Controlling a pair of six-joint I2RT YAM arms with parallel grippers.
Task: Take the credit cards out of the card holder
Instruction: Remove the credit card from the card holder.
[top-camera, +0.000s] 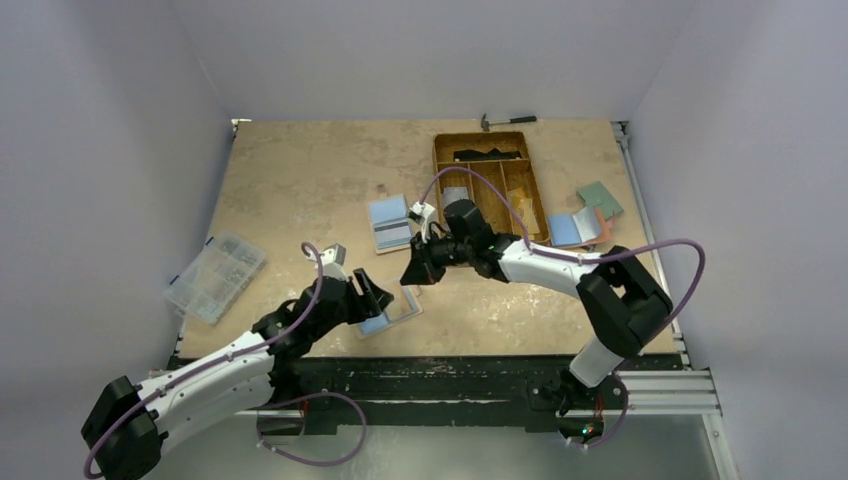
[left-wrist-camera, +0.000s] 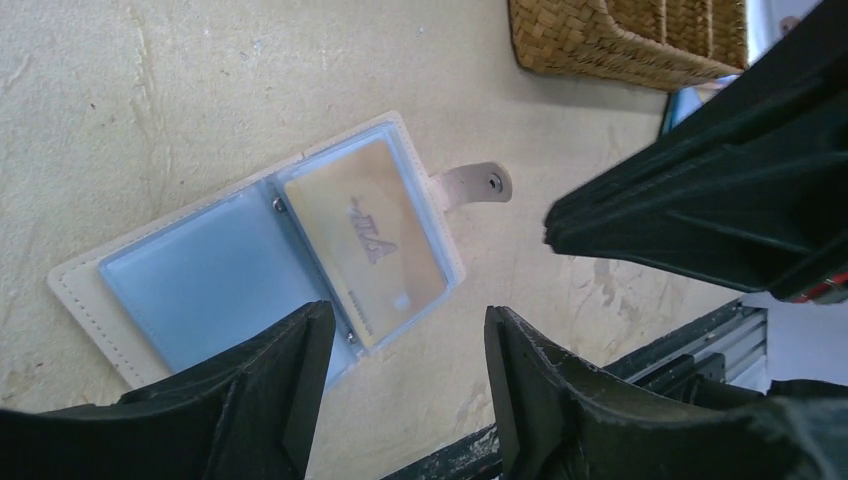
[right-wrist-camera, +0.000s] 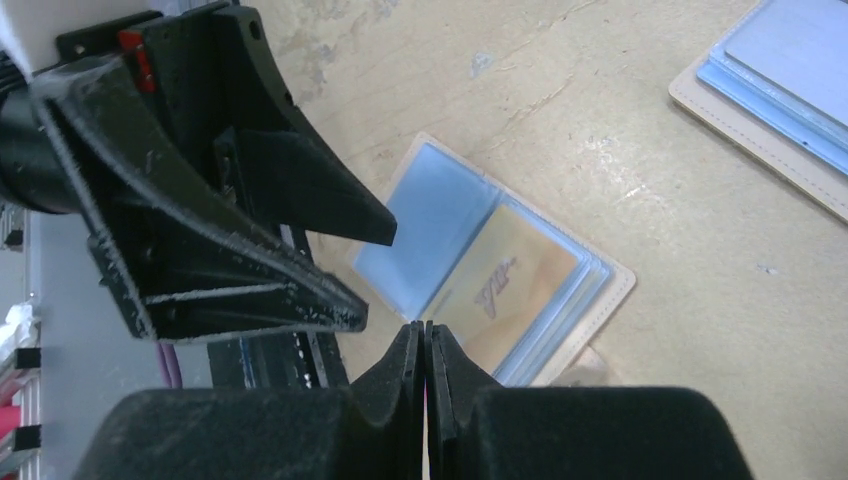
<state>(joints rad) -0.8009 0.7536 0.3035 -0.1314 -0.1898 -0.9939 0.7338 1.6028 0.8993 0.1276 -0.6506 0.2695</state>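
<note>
On the desk (top-camera: 300, 180), close to the middle of its near edge, we see the left end effector (left-wrist-camera: 410, 335) with its fingers apart. The right end effector (right-wrist-camera: 425, 335) has its fingers pressed together on nothing we can make out. The card holder (left-wrist-camera: 200, 270) lies open and flat, partly under the left fingers and just beyond the right tips, with a gold credit card (left-wrist-camera: 365, 235) in the half nearest its snap tab (left-wrist-camera: 475, 185).

Card holder (left-wrist-camera: 250, 260) corner behind left jaws
</note>
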